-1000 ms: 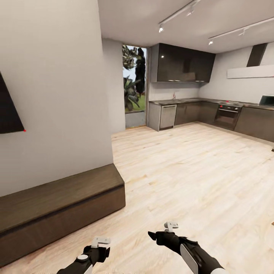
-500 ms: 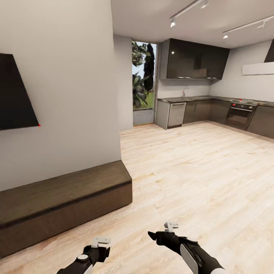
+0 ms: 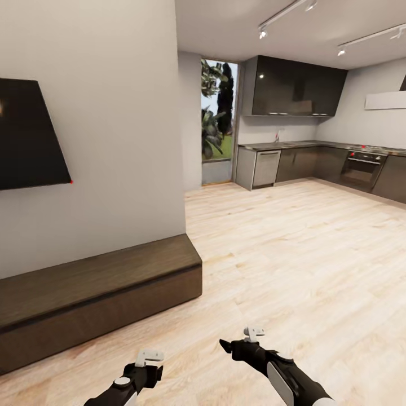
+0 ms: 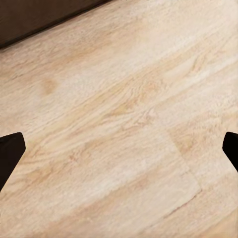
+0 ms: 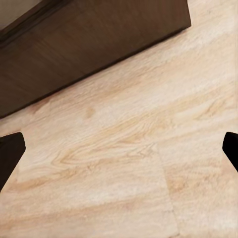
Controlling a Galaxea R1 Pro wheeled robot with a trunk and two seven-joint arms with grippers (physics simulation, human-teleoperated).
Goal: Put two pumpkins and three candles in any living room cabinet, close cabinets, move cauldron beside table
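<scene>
The cabinet (image 3: 96,287), a long low dark-brown unit with its flat fronts shut, runs along the white wall at the left of the head view. Its end corner lies ahead of my right gripper (image 5: 119,151) in the right wrist view (image 5: 99,44). A dark strip of the cabinet (image 4: 39,17) edges the left wrist view. Both arms hang low over the wooden floor: the left gripper (image 3: 148,365) and the right gripper (image 3: 238,345) are open and hold nothing. In the left wrist view the left gripper (image 4: 119,148) has its fingertips spread wide over bare floorboards. The pumpkins, candles, cauldron and table are out of view.
A black wall panel (image 3: 28,135) hangs above the cabinet. Pale wood floor (image 3: 293,254) stretches ahead to a kitchen with dark grey cupboards (image 3: 299,84), an oven (image 3: 361,169) and a glazed door (image 3: 217,121). The wall corner (image 3: 181,169) juts out at the cabinet's end.
The whole picture has slid to the right, so the camera has turned left; more of the black wall panel shows. Both arms hold the same pose.
</scene>
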